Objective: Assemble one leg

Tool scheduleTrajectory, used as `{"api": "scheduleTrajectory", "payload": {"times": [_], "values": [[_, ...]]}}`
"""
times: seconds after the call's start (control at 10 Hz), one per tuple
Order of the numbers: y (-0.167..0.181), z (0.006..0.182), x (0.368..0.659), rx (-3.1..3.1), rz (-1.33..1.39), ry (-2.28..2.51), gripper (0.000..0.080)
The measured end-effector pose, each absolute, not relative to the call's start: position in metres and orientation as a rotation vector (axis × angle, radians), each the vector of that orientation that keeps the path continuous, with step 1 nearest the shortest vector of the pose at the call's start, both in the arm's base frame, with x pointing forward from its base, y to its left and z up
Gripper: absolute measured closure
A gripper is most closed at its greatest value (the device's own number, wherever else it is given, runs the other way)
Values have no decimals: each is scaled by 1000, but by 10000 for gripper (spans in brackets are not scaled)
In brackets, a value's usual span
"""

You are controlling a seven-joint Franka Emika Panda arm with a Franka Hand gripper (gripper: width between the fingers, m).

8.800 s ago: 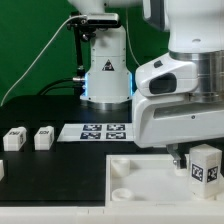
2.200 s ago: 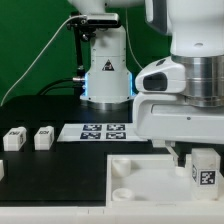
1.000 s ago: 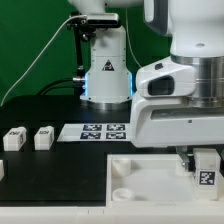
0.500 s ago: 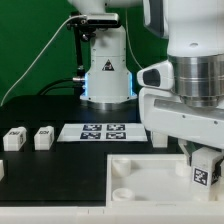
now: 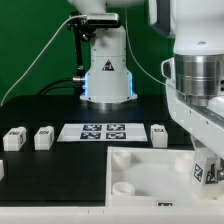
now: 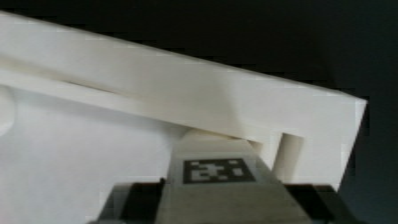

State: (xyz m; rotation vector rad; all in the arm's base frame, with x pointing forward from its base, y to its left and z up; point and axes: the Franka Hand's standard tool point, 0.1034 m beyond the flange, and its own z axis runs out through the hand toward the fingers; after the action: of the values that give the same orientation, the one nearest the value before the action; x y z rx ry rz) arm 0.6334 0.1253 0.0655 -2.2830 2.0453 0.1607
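My gripper [image 5: 203, 163] is shut on a leg [image 5: 209, 173], a small white block with a black-and-white tag. I hold it at the exterior view's lower right, over the right corner of the large white tabletop [image 5: 140, 172]. In the wrist view the leg [image 6: 217, 172] sits between my dark fingers [image 6: 135, 203], tag facing the camera, close to the tabletop's edge [image 6: 160, 100]. I cannot tell whether the leg touches the tabletop. Other legs lie on the black table: two at the left [image 5: 13, 138] [image 5: 43, 137] and one behind the tabletop [image 5: 160, 132].
The marker board [image 5: 103, 131] lies flat in the middle of the table. A white robot base with a blue light [image 5: 106, 72] stands behind it. A further white piece [image 5: 2, 170] shows at the left edge. A round socket [image 5: 122, 187] sits in the tabletop's front left corner.
My wrist has turned and the held leg has stayed in about the same place. The arm has shifted so that the leg behind the tabletop now shows.
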Motion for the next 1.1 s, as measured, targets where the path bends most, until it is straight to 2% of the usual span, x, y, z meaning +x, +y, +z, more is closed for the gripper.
{"api": "scheduleTrajectory", "payload": {"times": [0.1,0.2,0.3,0.4,0.5,0.6,1.1], "values": [[126,65,633,-2287,162,2041,434],[126,65,633,-2295,162,2033,434],[127,65,633,-2298,162,2030,229],[127,65,632,-2327,161,1993,229],[127,64,632,-2356,160,1957,174],[126,64,632,-2450,156,1840,157],[127,65,629,-2931,194,848,150]]}}
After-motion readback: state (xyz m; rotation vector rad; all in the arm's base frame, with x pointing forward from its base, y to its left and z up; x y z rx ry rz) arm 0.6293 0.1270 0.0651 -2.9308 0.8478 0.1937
